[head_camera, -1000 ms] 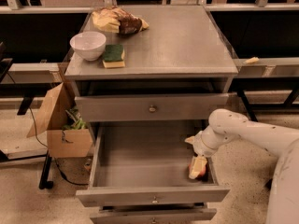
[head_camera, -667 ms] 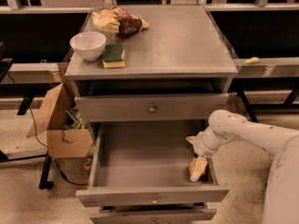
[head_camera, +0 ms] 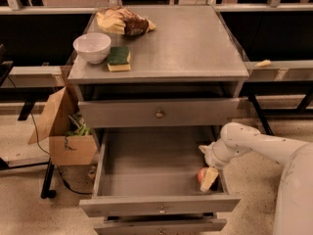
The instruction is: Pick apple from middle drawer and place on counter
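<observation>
The middle drawer point(head_camera: 159, 205) is pulled out wide under the counter point(head_camera: 186, 43). The red apple point(head_camera: 201, 174) lies in the drawer's front right corner, partly hidden by my gripper. My gripper point(head_camera: 209, 178) reaches down into that corner from the white arm on the right, right at the apple, with a pale finger point(head_camera: 210, 177) in front of it.
On the counter's left stand a white bowl point(head_camera: 91, 47), a green and yellow sponge point(head_camera: 119, 58) and a crumpled snack bag point(head_camera: 123, 21). The shallower upper drawer point(head_camera: 159, 112) is slightly open. An open cardboard box point(head_camera: 63, 131) sits on the floor to the left.
The gripper has dropped slightly lower into the drawer's front right corner, closer onto the apple. Nothing else has moved.
</observation>
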{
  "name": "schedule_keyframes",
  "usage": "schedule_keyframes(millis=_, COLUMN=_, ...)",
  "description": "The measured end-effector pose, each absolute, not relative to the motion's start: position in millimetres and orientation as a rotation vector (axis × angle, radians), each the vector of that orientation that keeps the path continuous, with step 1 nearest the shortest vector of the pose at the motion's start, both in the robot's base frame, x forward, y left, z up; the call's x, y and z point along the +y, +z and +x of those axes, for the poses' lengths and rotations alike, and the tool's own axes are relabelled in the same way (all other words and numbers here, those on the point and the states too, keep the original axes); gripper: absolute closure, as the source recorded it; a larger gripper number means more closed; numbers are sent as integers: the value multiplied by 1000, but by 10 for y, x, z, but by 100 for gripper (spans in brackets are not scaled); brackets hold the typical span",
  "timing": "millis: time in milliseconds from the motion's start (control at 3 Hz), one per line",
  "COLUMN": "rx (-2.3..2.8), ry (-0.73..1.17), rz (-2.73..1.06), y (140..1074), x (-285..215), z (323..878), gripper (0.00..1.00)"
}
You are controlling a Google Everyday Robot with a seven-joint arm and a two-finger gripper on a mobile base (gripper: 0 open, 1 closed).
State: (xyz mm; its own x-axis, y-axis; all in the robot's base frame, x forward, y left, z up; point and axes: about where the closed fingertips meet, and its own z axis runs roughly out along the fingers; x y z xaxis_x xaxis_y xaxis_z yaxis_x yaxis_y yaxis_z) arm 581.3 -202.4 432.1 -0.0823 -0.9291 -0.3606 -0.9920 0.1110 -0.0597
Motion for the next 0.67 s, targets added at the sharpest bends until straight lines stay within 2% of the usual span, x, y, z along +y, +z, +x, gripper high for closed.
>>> schedule_keyframes(millis=333, rx=2081, ry=253, rz=-1859, y=4254, x=-2061, z=5936, gripper=10)
schedule_keyframes(millis=667, rx=2093, ry=265, rz=-1863, y=4095, x=-2104, z=5968, gripper=8)
